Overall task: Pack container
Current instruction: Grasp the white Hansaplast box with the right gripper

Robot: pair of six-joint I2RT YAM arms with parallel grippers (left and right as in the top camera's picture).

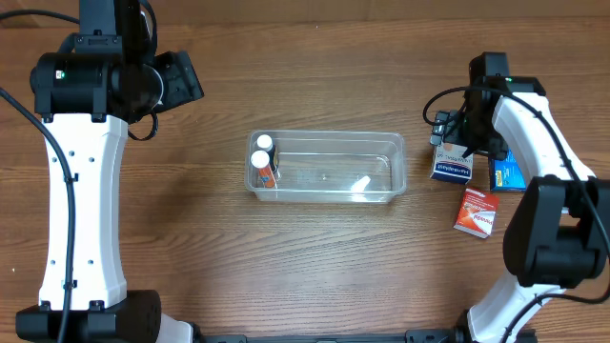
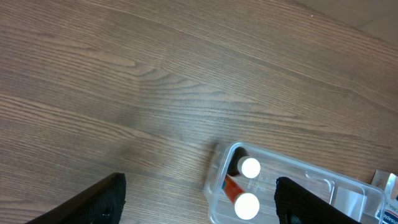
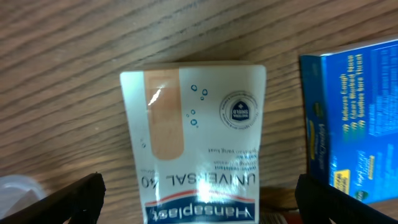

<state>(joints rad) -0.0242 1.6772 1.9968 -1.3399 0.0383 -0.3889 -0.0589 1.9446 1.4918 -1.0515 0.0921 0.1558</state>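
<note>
Clear container [image 1: 324, 172] upright, long axis left-right | left hand [image 2: 199, 188] apart | right hand [image 3: 199, 186] apart above plaster box [image 3: 196, 134]

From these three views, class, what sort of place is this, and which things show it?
Probably a robot test bench, not a home: the left arm and right arm flank a wooden table, where a clear container holding two small bottles and a Hansaplast box await packing.
</note>
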